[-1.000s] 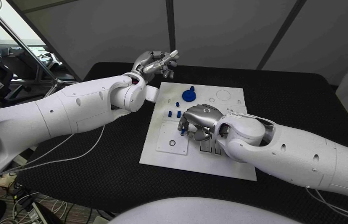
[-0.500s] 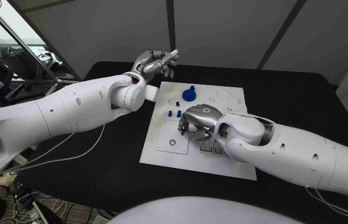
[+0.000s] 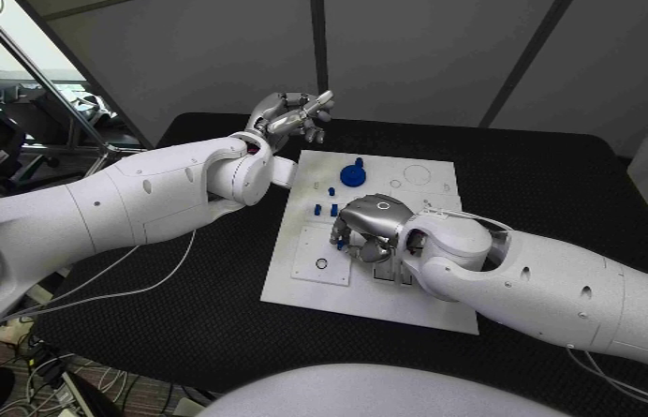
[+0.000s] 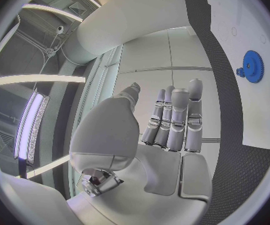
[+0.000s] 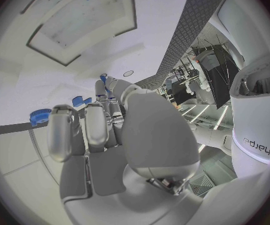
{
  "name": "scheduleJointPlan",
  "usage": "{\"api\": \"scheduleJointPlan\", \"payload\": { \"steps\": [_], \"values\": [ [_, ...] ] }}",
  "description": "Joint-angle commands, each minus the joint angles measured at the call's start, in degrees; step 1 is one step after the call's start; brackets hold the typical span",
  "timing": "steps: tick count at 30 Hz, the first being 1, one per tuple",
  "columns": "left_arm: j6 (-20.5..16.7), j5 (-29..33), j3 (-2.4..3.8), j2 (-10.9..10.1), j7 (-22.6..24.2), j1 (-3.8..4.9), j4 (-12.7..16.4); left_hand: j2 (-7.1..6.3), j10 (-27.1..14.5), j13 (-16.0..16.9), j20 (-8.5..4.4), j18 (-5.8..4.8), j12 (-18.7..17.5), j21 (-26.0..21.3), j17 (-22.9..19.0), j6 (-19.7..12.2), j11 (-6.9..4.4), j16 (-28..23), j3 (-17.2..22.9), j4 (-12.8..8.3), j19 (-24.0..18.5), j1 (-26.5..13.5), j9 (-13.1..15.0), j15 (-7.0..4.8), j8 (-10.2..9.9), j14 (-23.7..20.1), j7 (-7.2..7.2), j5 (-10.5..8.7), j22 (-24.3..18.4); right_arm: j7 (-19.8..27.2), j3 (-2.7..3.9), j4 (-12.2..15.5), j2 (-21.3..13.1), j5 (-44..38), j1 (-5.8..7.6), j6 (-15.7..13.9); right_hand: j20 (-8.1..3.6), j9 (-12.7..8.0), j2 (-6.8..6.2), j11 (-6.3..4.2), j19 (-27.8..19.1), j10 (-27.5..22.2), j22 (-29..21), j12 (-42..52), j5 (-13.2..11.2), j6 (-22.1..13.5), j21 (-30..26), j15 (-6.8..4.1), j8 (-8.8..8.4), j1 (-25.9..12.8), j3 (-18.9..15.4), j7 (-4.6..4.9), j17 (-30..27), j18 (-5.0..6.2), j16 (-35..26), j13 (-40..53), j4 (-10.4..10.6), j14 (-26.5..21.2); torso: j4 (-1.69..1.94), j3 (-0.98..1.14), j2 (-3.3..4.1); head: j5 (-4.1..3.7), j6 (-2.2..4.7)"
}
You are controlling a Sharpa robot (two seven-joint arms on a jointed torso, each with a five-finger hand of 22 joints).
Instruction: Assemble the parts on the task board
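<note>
Right hand (image 3: 367, 230): low over task board (image 3: 304, 276), pinching a small blue part (image 5: 103, 78), seemingly for insertion. Left hand (image 3: 287, 115): raised clear, fingers extended, empty. Blue gear (image 3: 352, 175): seated.

Left hand (image 3: 287, 114) raised, fingers (image 4: 175, 120) straight; right hand (image 3: 370, 227) lowered, palm down.

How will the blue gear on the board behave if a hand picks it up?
The gear looks like a rigid moulded disc, so probably stiff and light. Its toothed rim should give fingers some purchase. It looks to lie flat on the board, so it likely won't roll, but a low edge may be awkward to pinch.
</note>
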Motion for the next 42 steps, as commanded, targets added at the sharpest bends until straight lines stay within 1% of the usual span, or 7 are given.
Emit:
{"api": "scheduleJointPlan", "payload": {
  "steps": [1,19,27,36,38,39,42],
  "values": [
    [0.0,-0.3,0.04,0.1,0.1,0.11,0.0,-0.04,-0.4,0.1,0.09,-0.8,0.3,0.2,-0.1,-0.4,0.11,-0.4,0.3,0.0,-0.3,-0.7,0.0,-0.03,0.2,-0.5,0.1,-0.07,0.1,0.0,-0.09,-0.2,0.0,-0.4,-0.04,1.1,0.07,0.1,-0.16,0.22,0.2,0.3,6.2,-0.3,0.2,0.2,0.3,-0.16,0.35,-0.5,0.2,0.32,0.0,-1.15,0.4,-0.1,-0.2,2.4,-0.04,0.0,-0.02,0.01,0.02],
    [0.1,-0.3,0.04,0.1,-0.2,0.11,0.0,-0.08,-0.6,0.1,0.12,-0.8,0.4,0.3,-0.2,-0.5,0.16,-0.5,0.3,-0.1,-0.4,-0.7,0.0,0.0,0.3,-0.6,0.14,-0.11,0.2,0.1,-0.09,0.4,-0.3,-0.7,-0.22,-0.8,0.08,0.1,-0.1,0.19,0.2,0.4,6.2,-0.3,0.3,0.2,0.3,-0.17,0.35,-0.6,0.2,0.3,0.0,-1.15,0.4,-0.1,-0.3,2.4,-0.02,-0.03,-0.04,0.05,-0.09],
    [0.1,-0.3,0.04,0.1,-0.3,0.11,0.0,-0.09,-0.7,0.1,0.12,-0.8,0.4,0.3,-0.2,-0.5,0.16,-0.5,0.3,-0.1,-0.4,-0.7,0.0,0.01,0.3,-0.6,0.15,-0.11,0.2,0.0,-0.08,0.5,-0.3,-0.7,-0.25,-0.7,0.08,0.1,-0.1,0.19,0.2,0.4,6.2,-0.4,0.4,0.2,0.3,-0.17,0.34,-0.7,0.2,0.29,0.1,-1.16,0.4,-0.1,-0.3,2.4,-0.01,0.0,-0.02,0.04,-0.1],
    [0.2,-0.3,0.04,0.1,-0.5,0.11,0.0,-0.1,-0.7,0.2,0.12,-0.8,0.4,0.3,-0.3,-0.5,0.17,-0.5,0.3,-0.1,-0.4,-0.7,0.0,0.01,0.4,-0.7,0.15,-0.12,0.2,-1.3,-0.08,-0.2,-0.2,-1.2,-0.25,0.9,0.15,0.0,-0.19,0.3,0.1,0.2,6.1,-0.7,0.2,-0.1,0.2,-0.09,0.03,-1.5,0.1,0.4,-0.1,-1.13,0.4,-0.1,-0.3,2.4,-0.05,-0.01,-0.03,0.02,-0.07],
    [0.2,-0.3,0.04,0.0,-0.6,0.11,0.0,-0.12,-0.8,0.2,0.14,-0.8,0.4,0.3,-1.0,-0.6,0.19,-1.0,0.3,-0.1,-0.5,-0.7,0.0,0.04,0.4,-1.1,0.18,-0.13,0.2,-1.9,-0.08,-0.4,-0.1,-1.3,-0.25,1.5,0.26,-0.2,-0.34,0.57,-0.2,-0.6,5.8,-1.3,-0.1,-1.0,0.0,0.14,-0.55,-2.1,0.0,0.7,-0.3,-1.05,0.3,-0.3,-0.2,2.3,-0.06,-0.01,-0.01,0.01,-0.09],
    [0.3,-0.3,0.04,0.0,-0.6,0.11,0.1,-0.13,-1.0,0.2,0.18,-0.8,0.5,0.3,-1.8,-0.8,0.24,-1.7,0.3,-0.1,-0.6,-0.7,0.0,0.08,0.5,-1.7,0.21,-0.14,0.3,-2.0,-0.08,-0.4,-0.1,-1.3,-0.25,1.7,0.45,-0.3,-0.53,0.96,-0.6,-1.7,5.3,-1.9,-0.3,-2.1,-0.4,0.43,-1.22,-2.7,0.1,1.1,-0.6,-0.93,0.2,-0.6,-0.1,2.2,-0.06,-0.01,-0.01,0.01,-0.09],
    [0.4,-0.3,0.04,0.0,-0.7,0.11,0.1,-0.13,-1.3,0.2,0.22,-0.8,0.5,0.3,-2.5,-0.9,0.29,-2.2,0.3,-0.2,-0.7,-0.7,0.0,0.12,0.6,-2.2,0.26,-0.15,0.3,-2.3,-0.08,-0.6,0.0,-1.4,-0.25,1.9,0.91,-0.4,-0.91,1.75,-1.4,-3.7,4.5,-3.0,-0.4,-3.8,-1.0,1.02,-2.24,-3.4,0.3,1.82,-0.9,-0.71,0.0,-1.1,0.0,2.1,-0.01,-0.03,-0.01,-0.02,-0.13]
  ]
}}
